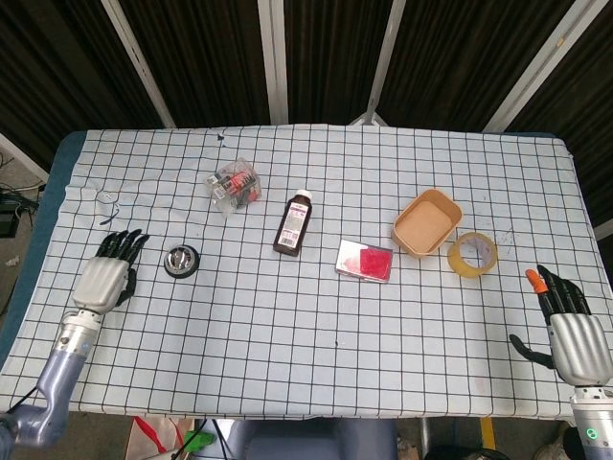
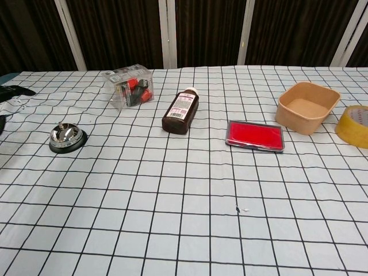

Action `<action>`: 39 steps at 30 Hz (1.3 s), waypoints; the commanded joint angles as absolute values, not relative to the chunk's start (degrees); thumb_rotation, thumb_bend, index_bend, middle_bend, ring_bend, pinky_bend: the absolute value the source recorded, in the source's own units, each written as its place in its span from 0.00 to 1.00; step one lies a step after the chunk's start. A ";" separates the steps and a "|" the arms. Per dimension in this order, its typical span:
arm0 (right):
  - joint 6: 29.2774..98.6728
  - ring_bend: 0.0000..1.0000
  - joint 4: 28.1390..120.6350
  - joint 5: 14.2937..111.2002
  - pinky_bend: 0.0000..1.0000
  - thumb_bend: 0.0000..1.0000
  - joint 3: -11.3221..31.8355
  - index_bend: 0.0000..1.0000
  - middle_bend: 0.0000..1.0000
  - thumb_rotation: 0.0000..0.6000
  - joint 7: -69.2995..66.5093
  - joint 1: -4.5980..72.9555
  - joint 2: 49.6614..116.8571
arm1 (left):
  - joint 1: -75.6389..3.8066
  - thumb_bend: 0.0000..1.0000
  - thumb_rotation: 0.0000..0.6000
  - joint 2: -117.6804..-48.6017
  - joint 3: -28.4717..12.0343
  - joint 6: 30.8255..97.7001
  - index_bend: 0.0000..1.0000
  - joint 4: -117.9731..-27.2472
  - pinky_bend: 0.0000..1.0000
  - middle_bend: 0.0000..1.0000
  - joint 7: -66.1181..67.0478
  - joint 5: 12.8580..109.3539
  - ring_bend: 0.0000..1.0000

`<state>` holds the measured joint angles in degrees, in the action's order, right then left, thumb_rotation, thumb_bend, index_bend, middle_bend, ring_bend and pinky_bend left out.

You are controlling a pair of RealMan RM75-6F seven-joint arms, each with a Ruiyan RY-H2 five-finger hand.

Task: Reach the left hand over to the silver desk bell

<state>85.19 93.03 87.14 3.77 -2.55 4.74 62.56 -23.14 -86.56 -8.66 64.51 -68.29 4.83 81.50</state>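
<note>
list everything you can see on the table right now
bell: 1, silver on black base, left side of table
clear box: 1, transparent with red and black bits inside, behind and right of the bell
bottle: 1, dark brown with white cap, lying down, centre
ink pad: 1, red, open, right of bottle
paper bowl: 1, tan, right side
tape roll: 1, yellowish, beside the bowl
tablecloth: 1, white with black grid
left hand: 1, grey and black, open, left of bell, not touching
right hand: 1, open, at the table's right edge
</note>
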 commanded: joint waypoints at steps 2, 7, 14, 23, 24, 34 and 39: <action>85.36 0.09 92.78 87.09 0.10 0.25 3.89 0.03 0.03 1.00 -2.95 4.68 62.50 | -26.77 1.00 1.00 -90.88 -9.22 60.66 0.00 -63.54 0.00 0.02 5.18 80.38 0.00; 85.67 0.09 92.74 87.20 0.10 0.25 3.90 0.03 0.03 1.00 -3.66 4.53 62.29 | -29.75 1.00 1.00 -94.85 -9.66 56.30 0.00 -58.82 0.00 0.02 6.22 78.03 0.00; 86.02 0.09 92.51 87.11 0.10 0.25 4.13 0.03 0.03 1.00 -4.10 4.45 62.21 | -31.81 1.00 1.00 -98.79 -9.18 54.82 0.00 -54.16 0.00 0.02 5.93 77.52 0.00; 86.91 0.09 92.67 87.35 0.10 0.25 4.29 0.03 0.03 1.00 -4.85 4.08 61.75 | -32.67 1.00 1.00 -101.45 -6.92 53.77 0.00 -50.15 0.00 0.02 5.78 78.34 0.00; 86.97 0.09 92.72 87.45 0.10 0.25 4.27 0.03 0.03 1.00 -4.85 4.07 61.73 | -32.65 1.00 1.00 -101.52 -6.73 53.81 0.00 -50.04 0.00 0.02 5.94 78.38 0.00; 87.06 0.09 93.00 87.82 0.10 0.25 4.14 0.03 0.03 1.00 -4.54 4.04 61.71 | -31.98 1.00 1.00 -96.26 -8.62 62.79 0.00 -58.73 0.00 0.02 7.71 80.43 0.00; 86.99 0.09 93.02 87.87 0.10 0.25 4.15 0.03 0.03 1.00 -4.29 4.12 61.84 | -28.24 1.00 1.00 -86.10 -9.95 71.69 0.00 -75.67 0.00 0.02 13.44 81.34 0.00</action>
<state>86.99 93.02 87.87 4.16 -4.30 4.12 61.84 -31.16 -93.68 -8.63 64.89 -64.10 9.13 80.37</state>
